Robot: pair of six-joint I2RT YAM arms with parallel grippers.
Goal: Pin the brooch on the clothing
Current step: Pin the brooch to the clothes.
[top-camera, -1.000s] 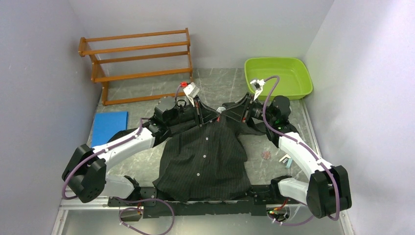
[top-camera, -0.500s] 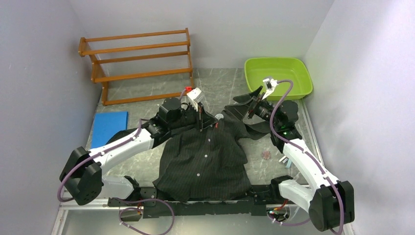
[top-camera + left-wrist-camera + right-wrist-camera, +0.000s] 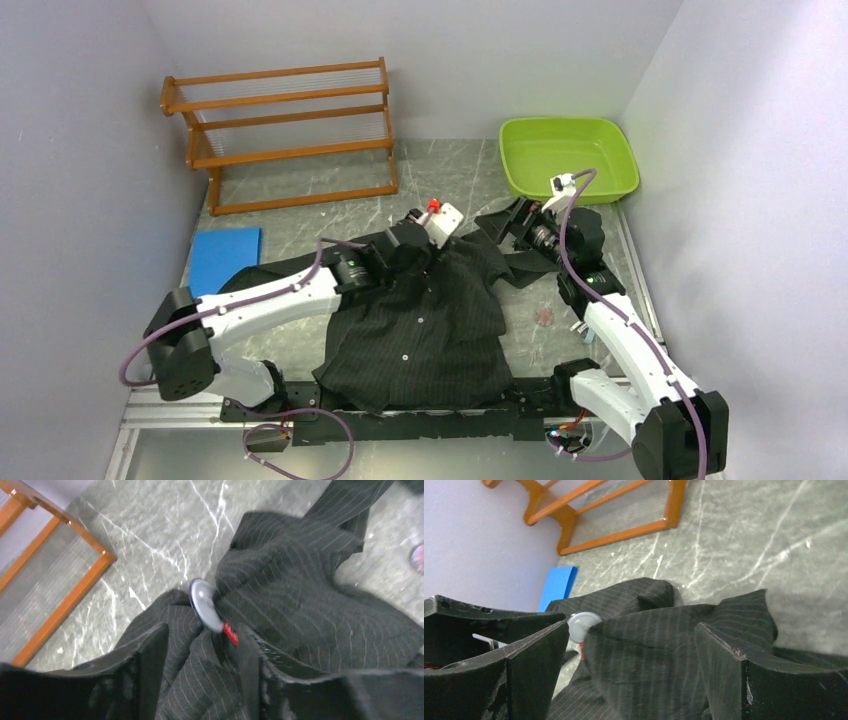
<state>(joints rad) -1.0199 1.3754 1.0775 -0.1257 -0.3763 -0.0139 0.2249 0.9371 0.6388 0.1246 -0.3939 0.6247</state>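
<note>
The clothing [image 3: 420, 330], a black pinstriped shirt, lies flat with its collar at the far end. A round pale-grey brooch [image 3: 205, 604] with a red bit under it sits on the collar folds; the right wrist view shows the brooch [image 3: 583, 622] too. From above, my left wrist hides it. My left gripper [image 3: 420, 250] hangs over the collar, its jaws [image 3: 202, 630] apart with a loose fold of cloth [image 3: 300, 590] between them. My right gripper [image 3: 515, 228] stands wide open beside the right shoulder, jaws [image 3: 633, 630] straddling the cloth [image 3: 649, 645] without pinching it.
A wooden rack [image 3: 285, 130] stands at the back left and a green tub [image 3: 570, 155] at the back right. A blue pad [image 3: 225, 258] lies left of the shirt. A small pink round thing [image 3: 545, 317] and a white-teal item [image 3: 583, 325] lie right of it.
My right gripper opened, let the raised shoulder drop and drew back to the right. My left gripper slid right along the collar and its jaws parted.
</note>
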